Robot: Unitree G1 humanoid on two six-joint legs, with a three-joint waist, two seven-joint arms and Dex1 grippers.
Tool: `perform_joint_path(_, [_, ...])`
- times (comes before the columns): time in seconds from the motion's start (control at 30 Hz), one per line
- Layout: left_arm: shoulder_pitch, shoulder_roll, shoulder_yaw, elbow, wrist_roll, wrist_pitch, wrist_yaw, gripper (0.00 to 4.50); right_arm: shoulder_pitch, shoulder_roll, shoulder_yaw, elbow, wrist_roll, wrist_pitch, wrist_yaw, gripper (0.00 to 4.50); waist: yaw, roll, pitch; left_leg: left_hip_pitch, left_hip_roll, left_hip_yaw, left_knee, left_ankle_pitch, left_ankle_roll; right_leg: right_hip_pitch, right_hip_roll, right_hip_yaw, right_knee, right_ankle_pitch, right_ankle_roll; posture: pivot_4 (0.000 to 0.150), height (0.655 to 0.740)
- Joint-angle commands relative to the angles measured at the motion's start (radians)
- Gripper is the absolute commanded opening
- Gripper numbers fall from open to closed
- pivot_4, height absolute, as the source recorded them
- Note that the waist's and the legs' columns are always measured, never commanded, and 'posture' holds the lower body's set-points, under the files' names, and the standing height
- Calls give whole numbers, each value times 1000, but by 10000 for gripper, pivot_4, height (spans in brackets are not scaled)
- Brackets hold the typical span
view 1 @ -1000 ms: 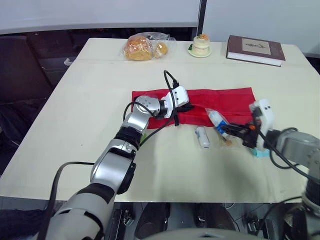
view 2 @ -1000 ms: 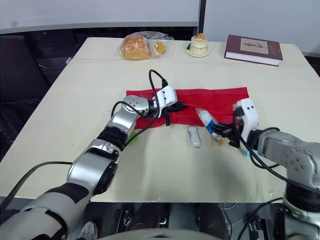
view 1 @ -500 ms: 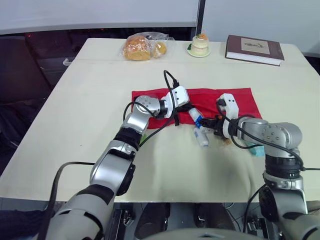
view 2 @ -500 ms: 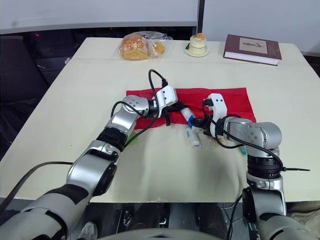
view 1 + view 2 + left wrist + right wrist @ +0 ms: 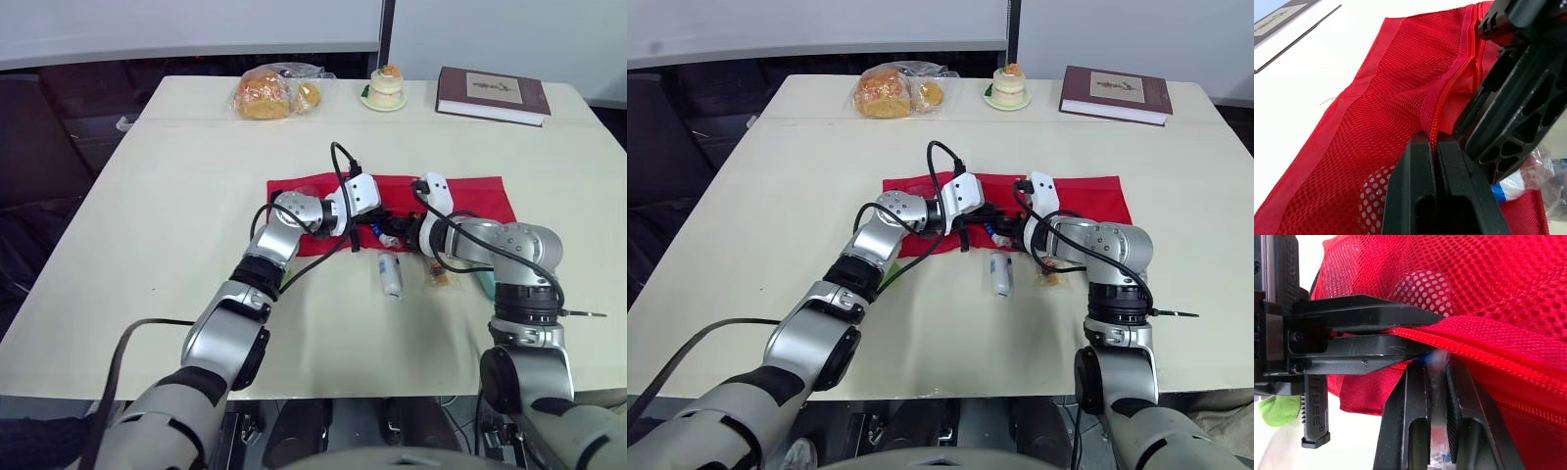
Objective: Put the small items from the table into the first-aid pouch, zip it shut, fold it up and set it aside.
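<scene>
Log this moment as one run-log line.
left gripper: shut on red mesh zip pouch edge | right gripper: shut on clear-wrapped blue-white packet at opening | small white tube: on table

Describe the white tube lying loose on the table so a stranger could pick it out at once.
Find the red pouch in the middle of the cream table. Just off its near edge, on bare tabletop, lies a small white tube pointing toward the robot. It is the only white cylinder there: the packet to its right is flat and brownish, then comes a teal item.
</scene>
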Motion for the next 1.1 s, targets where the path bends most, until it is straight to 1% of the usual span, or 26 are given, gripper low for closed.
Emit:
perform_joint_path(0.03, [0,-5,-7,-47,-9,-7,-8,0,-52,54,-60,-27,28,-11,-24,112,0,0,0,0,0,0,0,0,0,0,0,0,0,0,0,1500,7289])
perform_joint_path(0.13, [16,-15,-15,-71,-12,3,-12,0,-65,101,-88,-23,22,-65,-46,112,-2,0,0,0,0,0,0,0,0,0,0,0,0,0,0,1500,7289])
perform_joint_path(0.23, [19,-19,-16,-80,-12,10,-10,0,-57,125,-81,-25,1,-124,-53,112,-2,0,0,0,0,0,0,0,0,0,0,0,0,0,0,1500,7289])
perform_joint_path(0.33, [10,-22,-5,-64,-12,13,1,0,-18,87,-5,-46,-36,-156,-9,112,-2,0,0,0,0,0,0,0,0,0,0,0,0,0,0,1500,7289])
perform_joint_path(0.37, [6,-19,-2,-54,-10,12,5,0,4,45,48,-76,-43,-144,24,112,0,0,0,0,0,0,0,0,0,0,0,0,0,0,0,1500,7289])
perform_joint_path(0.4, [3,-17,1,-45,-8,10,8,0,21,14,82,-101,-45,-133,48,8955,2,0,0,0,0,0,0,0,0,0,0,0,0,0,0,1500,7289])
perform_joint_path(0.53, [-6,-11,6,-20,-6,2,14,0,66,-96,175,-170,-54,-140,128,8955,0,0,0,-1,-1,0,0,0,0,0,-1,0,-2,0,0,1500,7289])
perform_joint_path(0.77, [-19,-12,8,18,-4,-17,22,0,112,-239,230,-295,-39,-155,233,8955,-2,0,0,0,0,-1,-1,0,0,0,0,-1,-1,0,0,1500,7289])
perform_joint_path(1.1, [-28,-19,6,42,-3,-32,23,0,159,-327,206,-370,-42,-187,286,8955,1,0,0,0,0,0,-1,0,0,0,0,0,-1,0,0,1500,7289])
